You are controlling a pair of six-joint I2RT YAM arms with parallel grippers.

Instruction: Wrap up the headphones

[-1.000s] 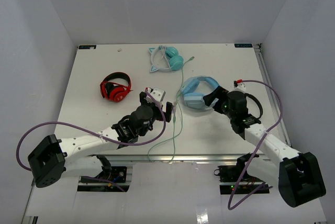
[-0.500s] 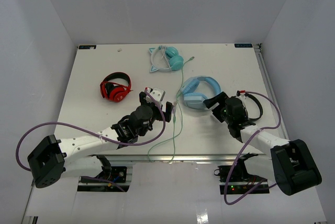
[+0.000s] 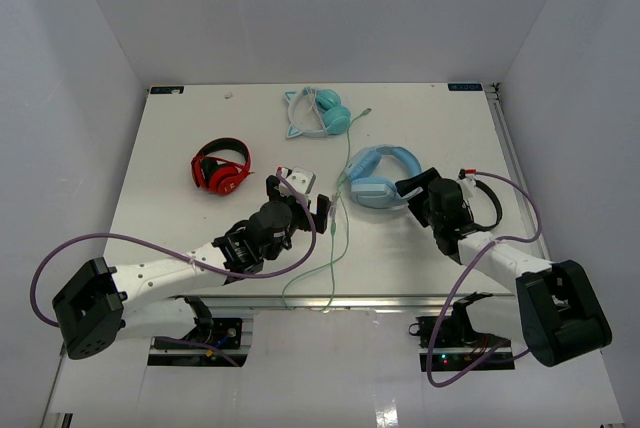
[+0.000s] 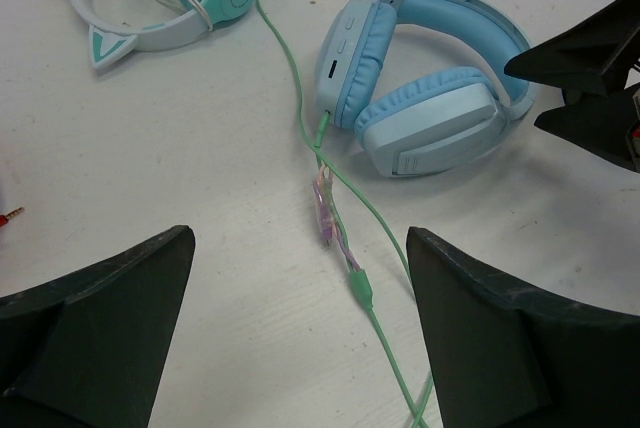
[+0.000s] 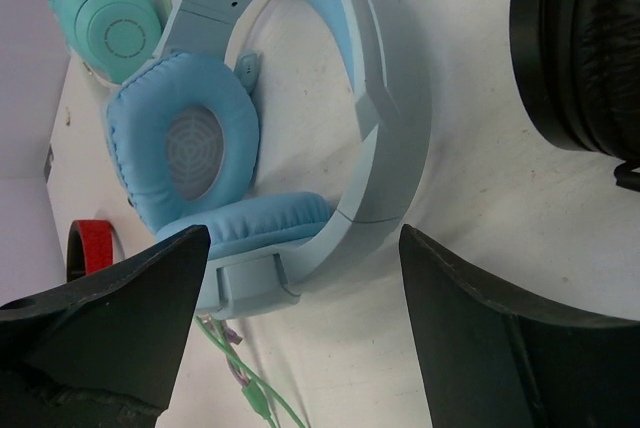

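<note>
Right gripper [image 3: 410, 189], jaws wide and empty, had settled low beside the headband of the headphones [image 3: 378, 176] as its arm folded back toward the near edge, while the left gripper [image 3: 300, 198], equally wide, stayed above the pale-green cable [image 3: 335, 238]. Wrapping, I judged, had not begun, since the cable trailed loose. The headphones lay right of centre on the white table [image 3: 200, 128], enclosed by plain white walls [image 3: 300, 8].

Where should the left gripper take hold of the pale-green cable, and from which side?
Probably at the thicker inline piece of the cable, just below the purple tie, from straight above: it lies flat on the table, well below the fingers of the open left gripper.
</note>
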